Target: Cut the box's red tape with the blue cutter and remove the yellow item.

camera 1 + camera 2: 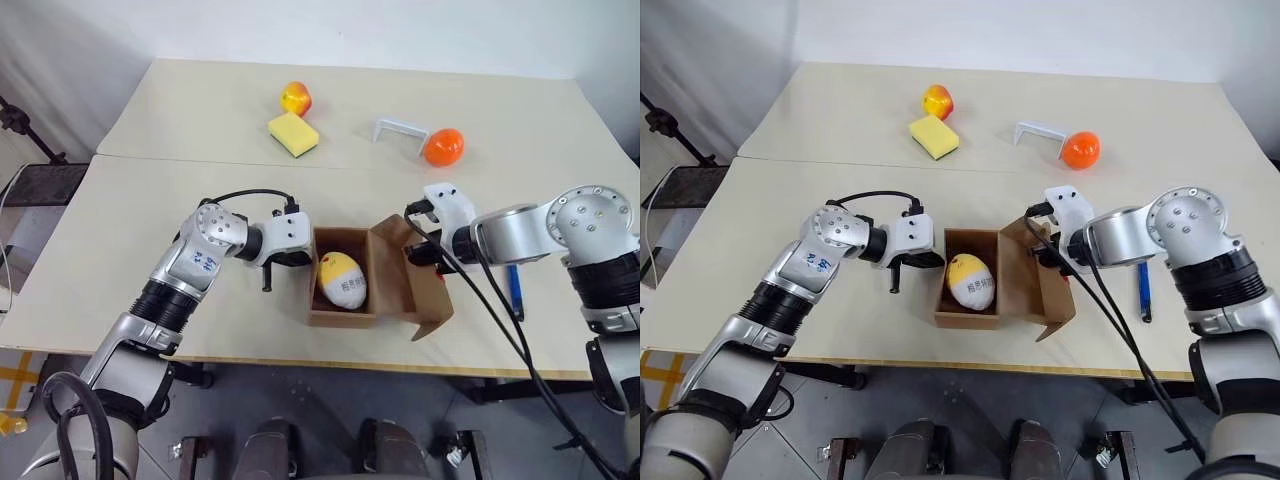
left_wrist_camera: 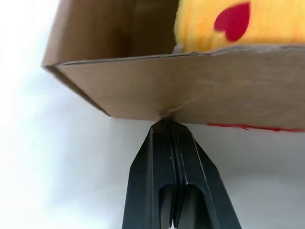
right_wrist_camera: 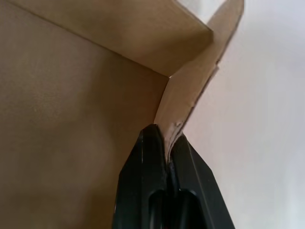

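Head views: the box (image 1: 345,290) stands open on the table (image 1: 140,215) between the two claws, its long axis running away from the robot toward the far table edge; the left gripper (image 1: 268,283) sits just outside the box's left wall, and the right gripper (image 1: 1045,252) is at the right-hand flap, which stands splayed outward; the yellow item (image 1: 342,279) lies inside the box, whitish end toward the robot, its length along the box's own axis, between the claws; the blue cutter (image 1: 514,287) lies flat on the table on the near side of the right forearm, well apart from the box, its length pointing roughly toward and away from the robot; well beyond both claws lie a yellow sponge (image 1: 293,133), an apple (image 1: 296,98), an orange ball (image 1: 443,146) and a grey bracket (image 1: 400,128). Left wrist view: the fingers (image 2: 164,164) are pressed together, their tips meeting the lower edge of a cardboard panel; whether they pinch it or merely touch it cannot be told; past the panel the yellow item carries a red heart mark, and a thin strip of red tape (image 2: 252,127) runs along the panel's edge, the latter not seen from the head. Right wrist view: the fingers (image 3: 143,167) are clamped on the edge of a cardboard flap, whose crumpled corner sits between the tips; the bare inner walls of the box lie beyond.
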Available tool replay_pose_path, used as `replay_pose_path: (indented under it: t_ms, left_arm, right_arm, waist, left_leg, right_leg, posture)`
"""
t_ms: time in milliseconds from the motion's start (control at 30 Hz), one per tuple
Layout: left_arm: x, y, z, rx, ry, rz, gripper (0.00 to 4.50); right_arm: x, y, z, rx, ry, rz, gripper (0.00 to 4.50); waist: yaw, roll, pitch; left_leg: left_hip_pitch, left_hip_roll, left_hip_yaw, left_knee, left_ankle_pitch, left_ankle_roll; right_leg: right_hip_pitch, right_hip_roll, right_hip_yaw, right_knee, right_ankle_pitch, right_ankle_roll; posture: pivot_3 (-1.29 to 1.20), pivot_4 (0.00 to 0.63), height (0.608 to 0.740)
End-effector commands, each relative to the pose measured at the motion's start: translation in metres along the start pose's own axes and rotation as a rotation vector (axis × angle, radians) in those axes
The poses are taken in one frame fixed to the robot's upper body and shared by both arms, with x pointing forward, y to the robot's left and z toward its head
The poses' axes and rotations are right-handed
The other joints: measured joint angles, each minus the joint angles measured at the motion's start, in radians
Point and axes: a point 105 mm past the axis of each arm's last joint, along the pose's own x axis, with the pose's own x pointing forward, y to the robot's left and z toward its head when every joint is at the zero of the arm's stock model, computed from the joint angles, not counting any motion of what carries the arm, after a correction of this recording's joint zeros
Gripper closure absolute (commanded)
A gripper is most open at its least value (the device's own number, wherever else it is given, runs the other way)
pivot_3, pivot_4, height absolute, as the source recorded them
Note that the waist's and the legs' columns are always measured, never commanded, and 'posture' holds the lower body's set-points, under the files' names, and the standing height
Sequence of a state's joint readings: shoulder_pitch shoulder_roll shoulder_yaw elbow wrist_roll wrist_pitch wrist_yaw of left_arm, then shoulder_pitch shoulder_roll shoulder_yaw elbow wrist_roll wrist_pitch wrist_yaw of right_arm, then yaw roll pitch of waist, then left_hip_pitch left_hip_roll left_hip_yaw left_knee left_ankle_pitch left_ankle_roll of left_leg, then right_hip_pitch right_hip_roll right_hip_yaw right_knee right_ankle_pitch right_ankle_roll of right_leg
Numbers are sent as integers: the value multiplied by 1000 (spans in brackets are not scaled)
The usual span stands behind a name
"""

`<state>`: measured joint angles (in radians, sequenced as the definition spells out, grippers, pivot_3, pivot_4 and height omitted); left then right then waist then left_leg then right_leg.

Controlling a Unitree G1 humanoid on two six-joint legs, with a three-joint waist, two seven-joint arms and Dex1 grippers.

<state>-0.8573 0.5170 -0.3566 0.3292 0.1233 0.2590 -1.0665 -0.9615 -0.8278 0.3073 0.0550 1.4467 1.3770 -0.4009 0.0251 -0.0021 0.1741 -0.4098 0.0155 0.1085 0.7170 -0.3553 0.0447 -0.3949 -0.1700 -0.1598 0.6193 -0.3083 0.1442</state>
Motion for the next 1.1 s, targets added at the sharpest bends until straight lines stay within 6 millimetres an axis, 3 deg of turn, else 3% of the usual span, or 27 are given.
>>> replay_pose_path:
  t_ms: [33, 67, 167, 467, 600, 700, 767, 867, 933, 1100]
  left_arm:
    - [-6, 9, 12, -54, -51, 31, 4500]
    - [-7, 10, 11, -71, -48, 33, 4500]
    - [-9, 10, 12, -87, -51, 32, 3910]
    - [-49, 52, 15, -141, -77, 195, 1272]
    - [-67, 70, 34, -102, -127, 257, 93]
    - [-69, 72, 65, -53, -221, 246, 35]
    - [-62, 60, 85, -16, -284, 177, 35]
    - [-36, 10, 106, 28, -327, -70, 35]
    - [-24, -15, 105, 42, -310, -182, 35]
    - [-9, -47, 85, 106, -189, -345, 35]
  right_arm:
    - [-9, 3, 12, -25, -107, 51, 4081]
    - [-10, 5, 11, -29, -115, 71, 3920]
    - [-11, 3, 14, -30, -146, 79, 2912]
    - [-51, -23, 26, -125, -224, 28, 0]
    - [-69, -30, 27, -178, -247, 17, 0]
    - [-81, -39, 25, -211, -260, -2, 0]
    - [-89, -42, 24, -245, -279, -2, 0]
    - [-104, -45, 24, -273, -310, 8, 0]
    - [-111, -44, 21, -299, -319, 23, 0]
    - [-119, -42, 14, -321, -317, 39, 0]
  waist:
    - [0, 0, 0]
    - [0, 0, 0]
    - [-3, 0, 0]
    - [-2, 0, 0]
    - [-2, 0, 0]
    - [1, 0, 0]
    - [4, 0, 0]
    - [1, 0, 0]
    - [0, 0, 0]
    - [-3, 0, 0]
  left_leg:
    - [0, 0, 0, 0, 0, 0]
    - [0, 0, 0, 0, 0, 0]
    - [0, 0, 1, -1, 0, 0]
    - [0, -1, 1, -1, 0, 0]
    - [1, -1, 2, -2, 0, 0]
    - [0, -1, 3, -2, 0, 0]
    - [-1, -2, 4, -2, 0, 0]
    - [-1, -2, 7, -2, 0, 0]
    - [0, -2, 8, -3, 0, 0]
    - [2, 0, 8, -2, 0, -1]
  right_leg:
    - [0, 0, 0, 0, 0, 0]
    - [0, 0, 0, 0, 0, 0]
    - [0, 0, 0, 0, 0, 0]
    - [-1, 0, 0, 0, 0, 0]
    - [-1, 0, 0, 0, 0, 0]
    - [-1, 0, 0, 0, 0, 0]
    - [-1, 0, 0, -1, 0, 0]
    - [-1, 0, 0, -1, 0, 0]
    - [-1, 0, 0, -1, 0, 0]
    - [-1, 1, 1, -2, 0, 0]
  posture:
    - [0, 150, 740]
    - [0, 150, 740]
    - [0, 150, 740]
    - [0, 150, 740]
    - [0, 150, 740]
    - [0, 150, 740]
    - [0, 150, 740]
    - [0, 150, 740]
    - [0, 150, 740]
    - [0, 150, 740]
